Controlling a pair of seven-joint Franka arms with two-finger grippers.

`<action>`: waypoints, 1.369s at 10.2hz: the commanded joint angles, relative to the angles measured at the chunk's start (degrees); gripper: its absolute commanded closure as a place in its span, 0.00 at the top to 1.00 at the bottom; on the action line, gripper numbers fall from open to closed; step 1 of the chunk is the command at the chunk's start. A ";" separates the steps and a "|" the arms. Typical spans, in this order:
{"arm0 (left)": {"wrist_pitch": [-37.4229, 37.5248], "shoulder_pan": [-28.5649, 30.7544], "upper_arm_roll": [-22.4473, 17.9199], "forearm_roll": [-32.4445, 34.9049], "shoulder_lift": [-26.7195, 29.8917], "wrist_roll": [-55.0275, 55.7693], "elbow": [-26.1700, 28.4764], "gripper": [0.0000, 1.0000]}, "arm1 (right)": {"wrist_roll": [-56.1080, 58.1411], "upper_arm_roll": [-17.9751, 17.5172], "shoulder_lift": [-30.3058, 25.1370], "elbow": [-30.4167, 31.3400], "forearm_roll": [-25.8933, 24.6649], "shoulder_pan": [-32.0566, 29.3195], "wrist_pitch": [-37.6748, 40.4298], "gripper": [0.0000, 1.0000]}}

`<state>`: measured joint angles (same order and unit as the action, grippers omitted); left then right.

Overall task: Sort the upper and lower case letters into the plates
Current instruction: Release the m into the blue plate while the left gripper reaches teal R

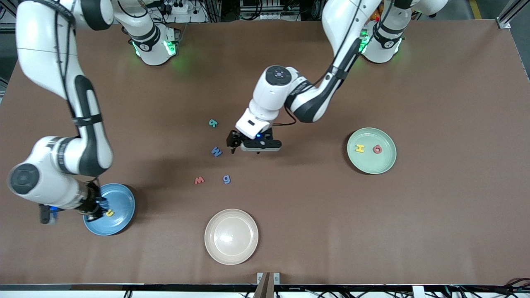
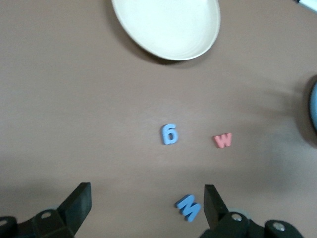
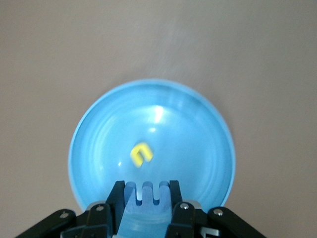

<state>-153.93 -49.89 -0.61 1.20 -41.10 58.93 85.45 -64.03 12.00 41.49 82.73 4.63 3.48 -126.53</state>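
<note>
My right gripper (image 1: pixel 97 207) is over the blue plate (image 1: pixel 122 198), shut on a blue three-pronged letter (image 3: pixel 147 198). A yellow u (image 1: pixel 109 212) lies in that plate (image 3: pixel 198 129), just ahead of the right gripper (image 3: pixel 147 191); the u also shows in the right wrist view (image 3: pixel 140 153). My left gripper (image 1: pixel 234 142) is open and empty, well above mid-table, with a blue W (image 1: pixel 216 151) by one fingertip (image 2: pixel 213 203). A teal R (image 1: pixel 213 123), a red w (image 1: pixel 199 180) and a blue g (image 1: pixel 226 179) lie loose. The mint plate (image 1: pixel 372 165) holds a yellow H (image 1: pixel 360 148) and a red Q (image 1: pixel 377 149).
A beige plate (image 1: pixel 231 236) sits nearest the front camera, below the loose letters; it also shows in the left wrist view (image 2: pixel 168 25). The brown table (image 1: pixel 434 207) is bare toward the left arm's end past the mint plate.
</note>
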 commanded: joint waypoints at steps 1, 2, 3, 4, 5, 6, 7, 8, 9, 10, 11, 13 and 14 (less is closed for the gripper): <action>-0.50 -8.26 -5.62 5.62 -3.28 13.48 -3.80 1.00 | 2.50 -0.75 0.00 0.50 1.78 -1.10 -0.39 0.20; -0.15 -11.86 -8.07 12.09 -3.63 25.41 -3.71 1.00 | 1.81 -0.92 0.52 0.59 1.96 -0.75 -0.56 0.99; 1.16 -13.98 -8.44 19.82 -4.85 34.40 -3.79 1.00 | 2.06 -0.92 0.70 0.59 1.87 -0.49 -0.74 1.00; 3.44 -15.92 -8.45 24.16 -5.56 38.06 -3.79 1.00 | 2.24 -0.92 0.70 0.51 1.87 -0.49 -0.74 1.00; 4.94 -17.42 -8.45 26.98 -6.00 38.36 -3.79 1.00 | 2.33 -1.01 0.70 0.50 1.96 -0.49 -0.83 1.00; 5.04 -18.91 -8.53 29.62 -6.96 38.54 -4.14 1.00 | 2.33 -1.01 0.79 0.50 2.05 -0.49 -0.83 1.00; 5.04 -20.40 -8.53 32.00 -9.23 38.71 -7.19 1.00 | 2.50 -1.01 1.14 0.50 2.05 -0.92 -0.83 1.00; 5.04 -21.98 -9.06 32.20 -12.04 38.89 -10.88 1.00 | 2.50 -0.93 1.75 0.68 1.96 -1.10 -0.74 1.00; 5.04 -23.57 -10.72 32.28 -14.85 38.80 -14.05 1.00 | 2.42 -0.92 1.84 0.85 1.96 -1.02 -0.57 1.00; 4.95 -25.76 -13.26 32.37 -17.14 38.45 -16.08 1.00 | 2.42 -0.92 1.76 0.77 1.87 -1.02 -0.22 1.00; 4.43 -28.22 -16.07 33.24 -18.91 38.10 -16.80 1.00 | 2.42 -0.92 1.84 0.77 1.87 -1.36 -0.56 1.00; 4.16 -29.56 -16.97 41.64 -20.15 37.92 -16.80 1.00 | 2.42 -0.92 1.76 0.86 1.87 -1.28 -0.13 1.00; 3.99 -29.56 -16.89 45.17 -21.55 37.92 -16.80 1.00 | 2.50 -0.92 1.84 0.77 1.87 -1.37 -0.39 1.00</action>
<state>-149.83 -78.74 -15.70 41.60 -59.50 96.58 71.78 -62.37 11.34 43.41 83.65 5.82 2.63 -127.00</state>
